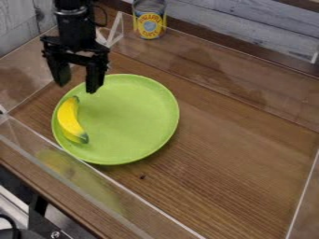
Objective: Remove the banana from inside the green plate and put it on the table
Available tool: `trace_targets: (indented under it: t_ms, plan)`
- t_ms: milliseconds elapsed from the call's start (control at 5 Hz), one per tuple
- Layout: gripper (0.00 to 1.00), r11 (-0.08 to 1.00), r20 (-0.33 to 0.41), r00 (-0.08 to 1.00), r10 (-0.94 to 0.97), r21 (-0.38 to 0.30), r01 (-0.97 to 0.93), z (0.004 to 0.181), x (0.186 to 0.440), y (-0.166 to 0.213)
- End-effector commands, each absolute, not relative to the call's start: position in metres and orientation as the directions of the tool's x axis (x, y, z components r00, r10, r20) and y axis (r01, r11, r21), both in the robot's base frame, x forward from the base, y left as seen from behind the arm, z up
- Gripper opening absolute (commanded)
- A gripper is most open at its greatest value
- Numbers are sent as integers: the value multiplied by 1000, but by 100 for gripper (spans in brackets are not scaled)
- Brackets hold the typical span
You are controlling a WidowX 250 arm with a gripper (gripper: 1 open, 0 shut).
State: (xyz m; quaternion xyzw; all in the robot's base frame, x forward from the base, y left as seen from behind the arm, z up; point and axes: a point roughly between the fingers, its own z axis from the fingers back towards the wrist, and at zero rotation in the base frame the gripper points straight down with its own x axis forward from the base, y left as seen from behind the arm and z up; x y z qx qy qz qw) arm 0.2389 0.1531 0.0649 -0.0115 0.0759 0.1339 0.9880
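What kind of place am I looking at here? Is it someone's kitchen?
Probably not a kitchen but a robot test bench: a wood-grain table fenced by clear acrylic walls, with a black claw hanging open over a green plate that holds a banana.
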Motion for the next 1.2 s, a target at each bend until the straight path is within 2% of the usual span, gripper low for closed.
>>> trace_targets:
  t_ms: [0,1000]
  plan:
    - [100,956,-101,951,294,11,-294,74,247,163]
    - [100,938,-114,932,343,-17,-347,68,250,162]
